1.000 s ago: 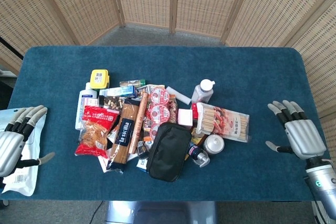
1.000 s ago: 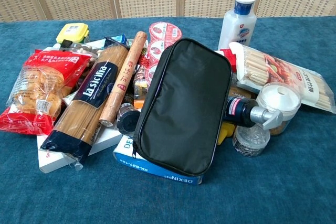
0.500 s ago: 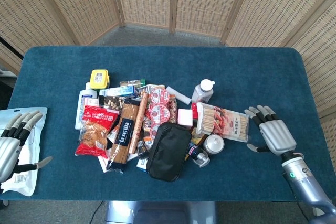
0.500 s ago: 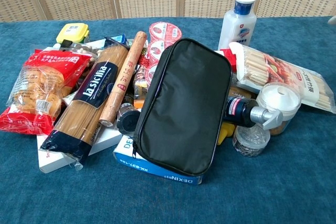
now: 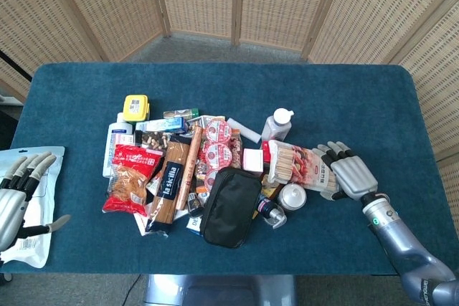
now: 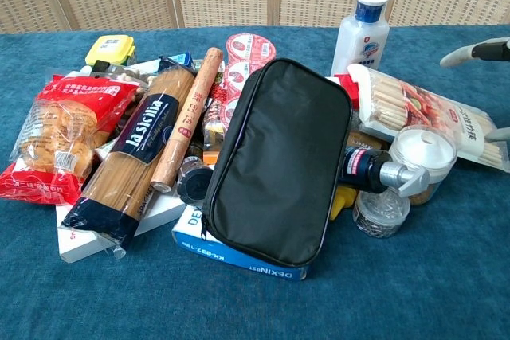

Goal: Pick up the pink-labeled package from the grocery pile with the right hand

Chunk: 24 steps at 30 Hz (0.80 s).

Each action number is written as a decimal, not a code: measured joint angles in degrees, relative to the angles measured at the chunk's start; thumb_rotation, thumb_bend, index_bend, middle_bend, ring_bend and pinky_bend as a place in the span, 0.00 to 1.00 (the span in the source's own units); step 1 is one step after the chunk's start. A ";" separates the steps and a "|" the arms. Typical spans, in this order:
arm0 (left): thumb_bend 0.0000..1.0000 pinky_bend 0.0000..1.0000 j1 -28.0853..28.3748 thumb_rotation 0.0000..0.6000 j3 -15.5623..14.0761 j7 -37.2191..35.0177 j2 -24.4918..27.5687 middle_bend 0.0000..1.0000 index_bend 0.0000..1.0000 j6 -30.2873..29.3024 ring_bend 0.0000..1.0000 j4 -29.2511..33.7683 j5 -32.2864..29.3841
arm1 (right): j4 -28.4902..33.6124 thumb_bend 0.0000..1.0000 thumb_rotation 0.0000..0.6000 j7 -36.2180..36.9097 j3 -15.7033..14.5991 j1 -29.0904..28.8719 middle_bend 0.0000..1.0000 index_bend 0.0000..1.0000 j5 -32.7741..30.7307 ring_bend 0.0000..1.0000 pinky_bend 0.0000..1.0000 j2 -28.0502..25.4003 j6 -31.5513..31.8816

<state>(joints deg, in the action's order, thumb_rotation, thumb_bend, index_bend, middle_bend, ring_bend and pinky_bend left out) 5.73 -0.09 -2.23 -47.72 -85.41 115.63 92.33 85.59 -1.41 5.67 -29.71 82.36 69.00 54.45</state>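
A clear package of pale sticks with a pink-red label [image 5: 305,166] [image 6: 422,109] lies on the right side of the grocery pile. My right hand [image 5: 348,175] hovers at its right end with fingers spread and nothing in them; whether it touches the package I cannot tell. The chest view shows only its fingertips [image 6: 478,52] at the right border. Far from the pile, my left hand [image 5: 14,198] is open at the table's left edge, above a white bag [image 5: 32,245].
A black pouch [image 5: 229,206] [image 6: 279,165] lies at the pile's front, on a blue-and-white box. A white bottle [image 5: 278,124] [image 6: 362,29] stands behind the package, with a round jar [image 5: 292,196] in front of it. Spaghetti [image 5: 168,180] and a red snack bag [image 5: 130,177] lie to the left.
My right hand has moved left from the table's right edge to the right end of the stick package, and its fingertips now show in the chest view. The left hand shifted slightly.
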 measured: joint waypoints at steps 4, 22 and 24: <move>0.00 0.00 -0.49 0.94 -0.10 0.07 0.26 0.00 0.00 -0.71 0.00 0.22 0.24 | -2.08 0.19 0.86 0.79 -0.13 -0.80 0.00 0.00 0.10 0.00 0.00 1.45 -0.48; 0.00 0.00 -2.97 0.94 -1.06 -0.26 1.71 0.00 0.00 -3.77 0.00 0.54 2.12 | -9.21 0.19 0.86 4.18 -1.38 -4.53 0.00 0.00 0.11 0.00 0.00 7.05 -4.85; 0.00 0.00 -3.19 0.94 -1.11 -0.32 1.82 0.00 0.00 -4.07 0.00 0.55 2.28 | -10.17 0.19 0.86 4.61 -1.23 -5.27 0.00 0.00 0.10 0.00 0.00 7.71 -5.58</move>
<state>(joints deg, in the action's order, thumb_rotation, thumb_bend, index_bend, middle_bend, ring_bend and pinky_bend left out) 2.54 -1.20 -2.56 -45.89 -89.48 116.18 94.61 75.41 3.20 4.44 -34.98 82.46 76.70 48.87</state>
